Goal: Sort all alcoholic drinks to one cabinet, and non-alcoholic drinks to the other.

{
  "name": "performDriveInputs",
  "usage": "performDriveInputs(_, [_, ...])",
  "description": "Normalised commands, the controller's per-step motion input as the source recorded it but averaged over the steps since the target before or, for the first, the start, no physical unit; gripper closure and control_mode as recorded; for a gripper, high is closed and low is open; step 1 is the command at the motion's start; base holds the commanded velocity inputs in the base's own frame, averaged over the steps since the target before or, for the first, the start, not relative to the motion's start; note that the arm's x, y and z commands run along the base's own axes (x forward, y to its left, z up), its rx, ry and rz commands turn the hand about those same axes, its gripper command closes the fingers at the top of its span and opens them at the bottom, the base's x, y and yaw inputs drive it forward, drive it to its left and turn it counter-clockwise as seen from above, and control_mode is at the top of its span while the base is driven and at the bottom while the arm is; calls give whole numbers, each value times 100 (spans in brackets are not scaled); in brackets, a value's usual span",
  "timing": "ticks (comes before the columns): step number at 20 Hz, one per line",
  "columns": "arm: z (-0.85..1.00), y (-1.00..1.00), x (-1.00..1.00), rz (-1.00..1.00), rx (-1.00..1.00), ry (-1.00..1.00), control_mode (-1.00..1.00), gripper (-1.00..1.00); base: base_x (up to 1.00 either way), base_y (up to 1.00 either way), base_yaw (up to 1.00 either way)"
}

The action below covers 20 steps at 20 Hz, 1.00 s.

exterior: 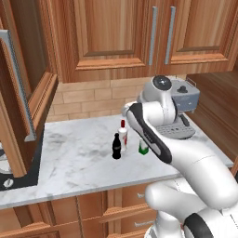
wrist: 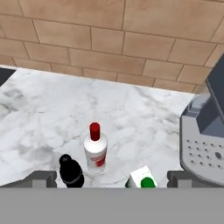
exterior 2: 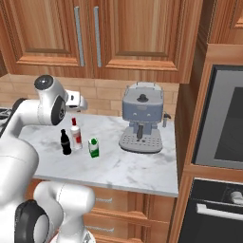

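Three drinks stand close together on the marble counter [exterior: 74, 158]. The slim white bottle with red cap [exterior: 122, 135] [exterior 2: 75, 134] [wrist: 95, 151] is furthest back. The small black cola bottle [exterior: 116, 147] [exterior 2: 65, 142] [wrist: 71, 171] is in front of it to the left, and the green-and-white carton [exterior: 143, 148] [exterior 2: 94, 147] [wrist: 142, 178] is to the right. My gripper [wrist: 113, 179] hovers above and in front of them, open, with nothing between its fingers. Closed wooden wall cabinets [exterior: 107, 32] [exterior 2: 52, 33] hang above the counter. A cabinet door [exterior: 18, 93] at the left stands open.
A grey coffee machine [exterior 2: 141, 121] [wrist: 205, 131] stands on the counter right of the drinks. A built-in oven [exterior 2: 223, 118] fills the tall unit at the right. A brick backsplash [wrist: 109, 39] runs behind the counter. A stove corner [exterior: 7, 179] lies at the far left.
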Motion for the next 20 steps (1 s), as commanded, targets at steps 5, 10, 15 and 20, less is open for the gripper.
performDriveInputs(5, [-8, 15, 22, 0, -1, 0, -100, -100, 0, 0, 0])
performDriveInputs(10, [-10, 15, 21, 0, -2, 0, -100, -100, 0, 0, 0])
performDriveInputs(15, [-12, 14, 23, 0, -2, 0, -100, -100, 0, 0, 0])
performDriveInputs(20, [-16, 9, 19, 0, -3, 0, -100, -100, 0, 0, 0])
